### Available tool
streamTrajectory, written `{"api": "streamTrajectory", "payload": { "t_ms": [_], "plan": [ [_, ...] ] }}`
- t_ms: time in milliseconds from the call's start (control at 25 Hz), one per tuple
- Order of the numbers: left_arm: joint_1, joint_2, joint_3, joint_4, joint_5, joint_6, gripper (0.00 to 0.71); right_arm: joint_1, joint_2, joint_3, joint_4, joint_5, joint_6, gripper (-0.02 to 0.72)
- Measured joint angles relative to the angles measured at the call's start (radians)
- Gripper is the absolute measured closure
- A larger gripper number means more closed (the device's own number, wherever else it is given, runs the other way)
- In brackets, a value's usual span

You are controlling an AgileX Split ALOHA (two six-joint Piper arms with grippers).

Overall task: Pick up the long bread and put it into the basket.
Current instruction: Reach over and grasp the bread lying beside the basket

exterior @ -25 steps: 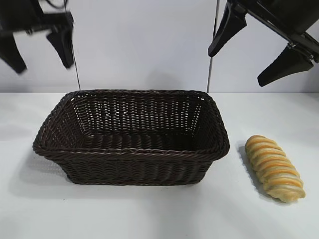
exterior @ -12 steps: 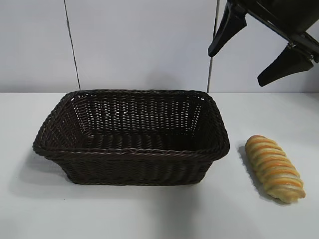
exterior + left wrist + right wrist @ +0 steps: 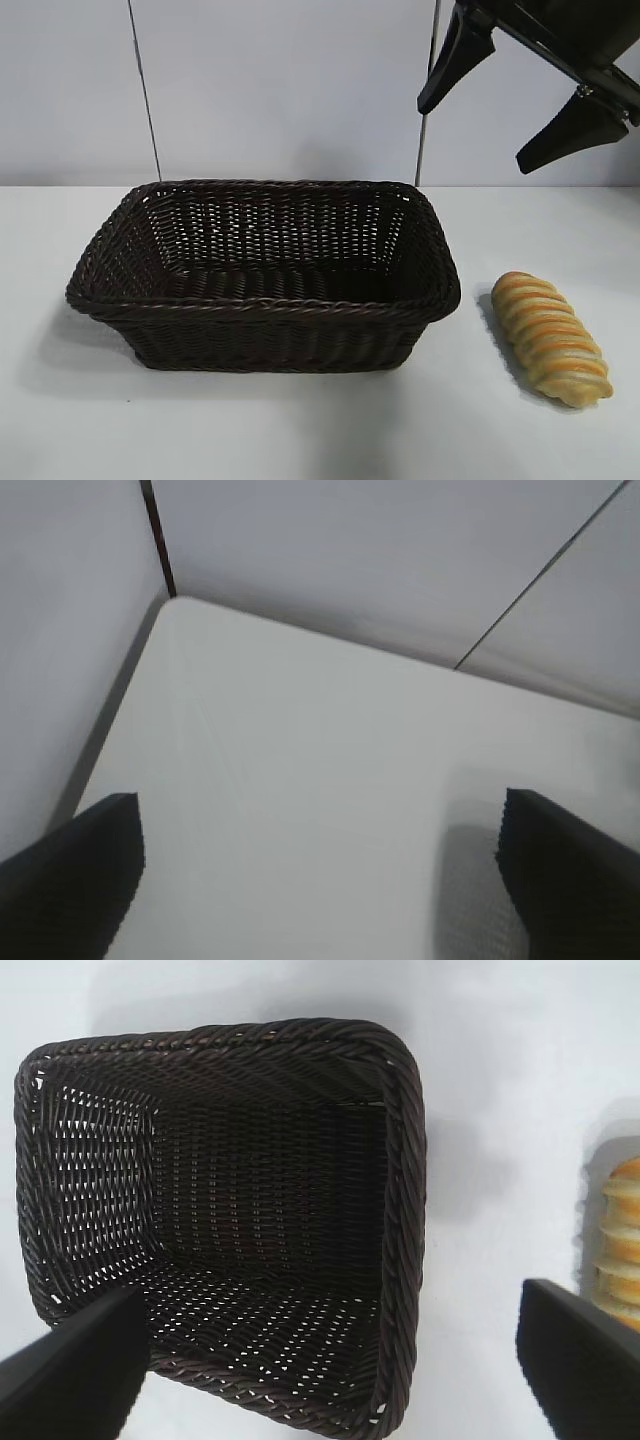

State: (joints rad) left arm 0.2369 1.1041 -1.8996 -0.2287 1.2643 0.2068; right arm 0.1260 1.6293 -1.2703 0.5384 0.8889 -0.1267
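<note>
The long bread, golden with orange-brown ridges, lies on the white table to the right of the basket. The dark brown wicker basket stands in the middle with nothing showing inside it. My right gripper hangs open high at the upper right, above the gap between basket and bread. From the right wrist, the basket fills the picture and the bread peeks in at the edge, with the right gripper open over the basket's rim. The left gripper stands open over bare table; it is outside the exterior view.
A white wall with two thin dark vertical lines rises behind the table. The left wrist view shows a back corner of the table where two wall panels meet.
The left gripper was at the upper left of the exterior view a second ago and has since left that view. The right gripper, the basket and the bread stay where they were.
</note>
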Motion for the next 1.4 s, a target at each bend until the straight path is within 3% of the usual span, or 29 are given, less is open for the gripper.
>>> {"api": "streamTrajectory", "payload": {
  "t_ms": [40,160,280,440,640,1000,1400],
  "plan": [
    [-0.089,-0.060,0.020,0.024,0.001,-0.005,0.016,0.000,0.000,0.000,0.000,0.000,-0.001,0.010],
    [-0.297,-0.241,0.123,0.159,0.012,-0.105,0.016,0.000,0.000,0.000,0.000,0.000,-0.012,0.010],
    [-0.379,-0.415,0.269,0.323,0.019,-0.207,0.016,0.000,0.000,0.000,0.000,0.000,-0.017,0.010],
    [-0.389,-0.622,0.473,0.393,0.023,-0.207,0.016,0.000,0.000,0.000,0.000,-0.002,-0.033,0.010],
    [-0.389,-0.839,0.761,0.316,0.024,-0.201,0.015,0.000,0.000,0.000,0.000,-0.002,-0.035,0.010],
    [-0.389,-1.021,1.230,0.221,-0.026,-0.207,0.014,0.000,0.000,0.000,0.000,0.001,-0.041,0.010],
    [-0.389,-1.022,1.409,0.186,-0.117,-0.207,0.015,0.000,0.000,0.000,-0.003,0.002,-0.047,0.010]
  ]
}}
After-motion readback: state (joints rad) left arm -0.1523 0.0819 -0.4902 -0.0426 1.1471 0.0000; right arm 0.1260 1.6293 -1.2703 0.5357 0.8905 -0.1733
